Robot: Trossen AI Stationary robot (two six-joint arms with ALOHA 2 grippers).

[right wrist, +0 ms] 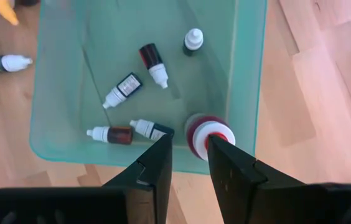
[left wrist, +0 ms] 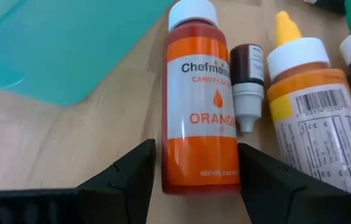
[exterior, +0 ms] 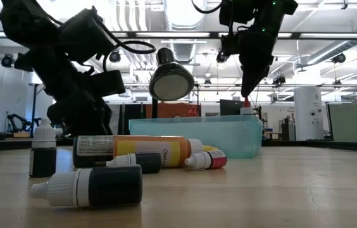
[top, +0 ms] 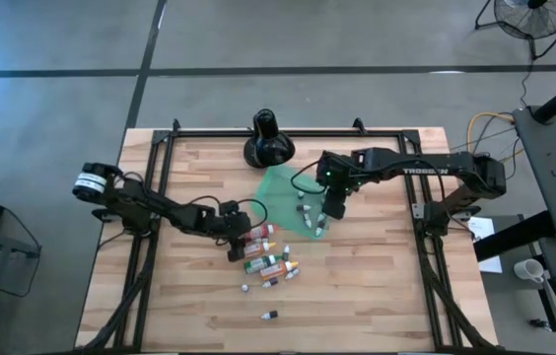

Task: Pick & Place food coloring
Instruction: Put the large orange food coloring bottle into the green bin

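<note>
My left gripper (top: 236,244) (left wrist: 197,180) is open and low over the table. Its fingers stand on either side of the base end of an orange-labelled bottle (left wrist: 199,112), which lies on its side among the loose food coloring bottles (top: 268,258). My right gripper (top: 322,215) (right wrist: 191,152) points down over the teal tray (top: 280,189), narrowly open. Right below its fingertips a red bottle with a white cap (right wrist: 205,132) (exterior: 248,112) stands upright in the tray. Several small bottles (right wrist: 137,87) lie on the tray floor. My left gripper has one finger (left wrist: 132,177) on each side of the orange bottle's base end (left wrist: 197,177), coming along the table; I cannot tell whether they touch it. My right gripper's fingertips (right wrist: 222,149) hang just over the red bottle's cap (right wrist: 210,132) from above; I cannot tell whether they touch it.
A black round-based stand (top: 266,138) sits by the table's far edge behind the tray. A yellow-capped bottle (left wrist: 315,118) and a small dark bottle (left wrist: 247,81) lie beside the orange one. Single bottles lie nearer the near edge (top: 270,316) (top: 245,287).
</note>
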